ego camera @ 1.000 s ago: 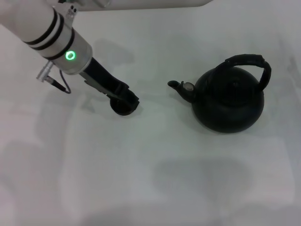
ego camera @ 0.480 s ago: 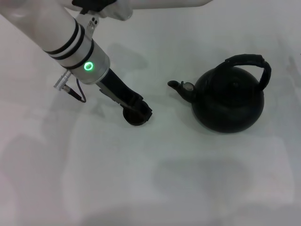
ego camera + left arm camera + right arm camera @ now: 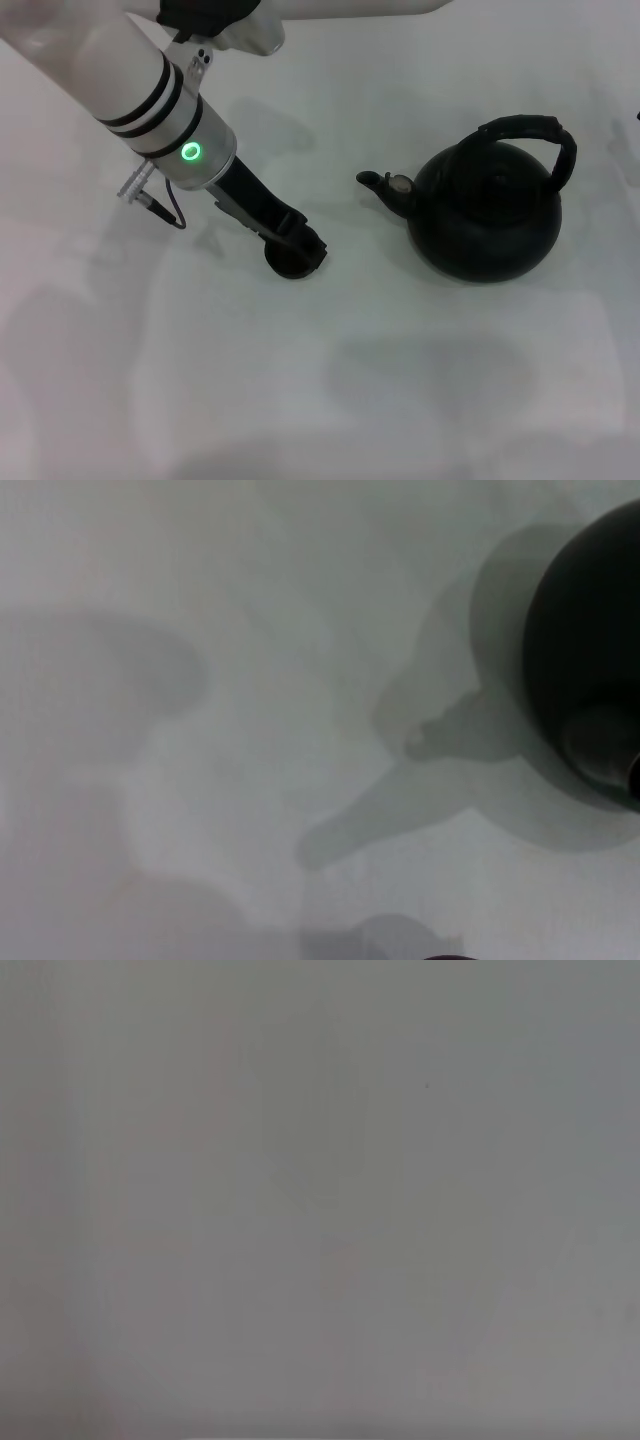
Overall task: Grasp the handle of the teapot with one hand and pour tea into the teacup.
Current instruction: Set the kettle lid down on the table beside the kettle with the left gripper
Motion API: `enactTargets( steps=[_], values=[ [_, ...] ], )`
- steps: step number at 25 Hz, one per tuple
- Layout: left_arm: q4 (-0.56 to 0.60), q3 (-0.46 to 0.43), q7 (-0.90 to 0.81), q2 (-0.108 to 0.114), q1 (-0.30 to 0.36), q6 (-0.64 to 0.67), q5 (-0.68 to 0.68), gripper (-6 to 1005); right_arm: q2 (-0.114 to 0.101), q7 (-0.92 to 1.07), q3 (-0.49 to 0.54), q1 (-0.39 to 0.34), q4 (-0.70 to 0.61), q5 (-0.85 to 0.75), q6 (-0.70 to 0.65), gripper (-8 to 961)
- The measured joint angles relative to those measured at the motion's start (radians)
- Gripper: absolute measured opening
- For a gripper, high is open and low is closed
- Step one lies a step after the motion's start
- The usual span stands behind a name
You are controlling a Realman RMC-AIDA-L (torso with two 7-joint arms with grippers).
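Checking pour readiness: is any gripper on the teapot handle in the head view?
No. The handle arches free over the teapot; the left gripper is at the teacup, off to the spout side.

My left arm reaches in from the tabletop's (image 3: 300,400) far left corner toward its middle. My left end effector (image 3: 300,245) sits at the teacup (image 3: 288,264), which rests on the tabletop left of centre. The teapot (image 3: 487,222) stands on the tabletop to the right of the teacup, well apart from it, toward the right edge. Its spout (image 3: 385,188) points left, toward the teacup and my left end effector. The handle (image 3: 535,135) arches over the teapot's top, on its far right side.
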Motion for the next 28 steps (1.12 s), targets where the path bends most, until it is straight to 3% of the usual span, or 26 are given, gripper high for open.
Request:
enactTargets(
  steps=[28],
  values=[
    [-0.015,0.021,-0.036,0.006,-0.003,0.005,0.01,791,0.0,0.027,-0.001,0.0,-0.001,0.0,0.0,800]
  ],
)
